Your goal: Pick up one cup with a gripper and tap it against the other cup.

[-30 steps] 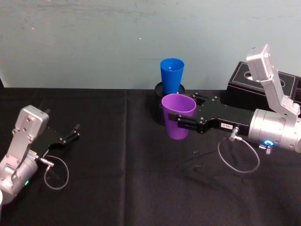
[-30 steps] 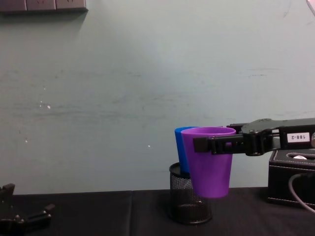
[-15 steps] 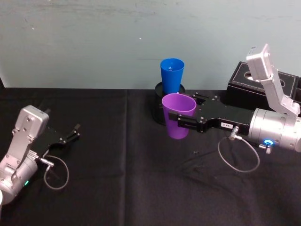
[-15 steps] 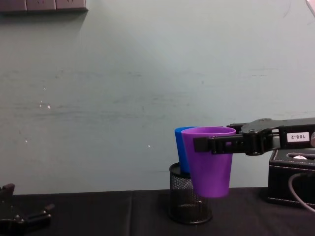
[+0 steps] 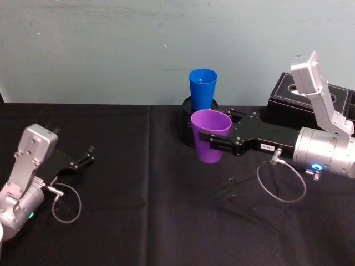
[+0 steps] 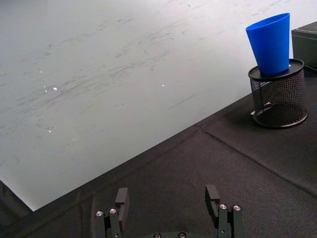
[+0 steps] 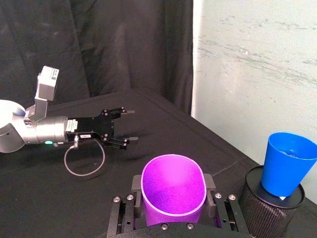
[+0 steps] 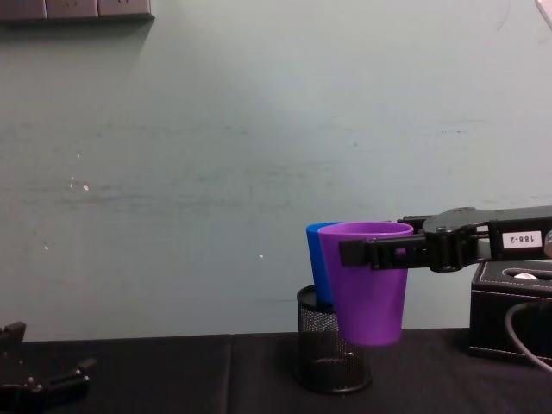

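Observation:
My right gripper (image 5: 209, 143) (image 8: 345, 253) (image 7: 172, 189) is shut on the purple cup (image 5: 210, 136) (image 8: 369, 283) (image 7: 173, 190) and holds it upright in the air, above the table. The blue cup (image 5: 202, 88) (image 8: 316, 269) (image 7: 288, 163) (image 6: 270, 43) stands on an upturned black wire-mesh pen holder (image 5: 188, 124) (image 8: 332, 353) (image 7: 267, 208) (image 6: 277, 99) just behind it. In the chest view the purple cup overlaps the blue one; contact cannot be told. My left gripper (image 5: 86, 155) (image 6: 168, 197) (image 8: 52, 378) rests open at the table's left, far from both cups.
A black box (image 5: 310, 97) (image 8: 511, 315) sits at the back right, beside the pen holder. The table is covered in black cloth (image 5: 144, 221). A pale wall (image 5: 111, 50) closes the back edge.
The purple cup has not moved in my right gripper. The left arm has not moved.

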Controlling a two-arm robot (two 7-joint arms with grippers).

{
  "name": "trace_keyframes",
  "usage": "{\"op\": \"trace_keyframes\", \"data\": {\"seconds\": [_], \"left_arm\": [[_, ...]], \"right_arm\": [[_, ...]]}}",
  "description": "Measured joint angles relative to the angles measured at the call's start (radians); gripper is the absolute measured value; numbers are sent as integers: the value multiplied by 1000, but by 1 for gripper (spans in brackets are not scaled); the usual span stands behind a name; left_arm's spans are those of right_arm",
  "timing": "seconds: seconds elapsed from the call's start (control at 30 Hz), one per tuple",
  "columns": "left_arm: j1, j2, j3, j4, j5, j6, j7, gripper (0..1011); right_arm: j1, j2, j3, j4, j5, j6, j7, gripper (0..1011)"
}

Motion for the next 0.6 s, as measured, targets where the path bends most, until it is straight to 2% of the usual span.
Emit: {"op": "trace_keyframes", "data": {"seconds": [0.6], "left_arm": [[0, 0, 0, 0, 0, 0, 0, 1011]], "right_arm": [[0, 0, 0, 0, 0, 0, 1, 718]]}}
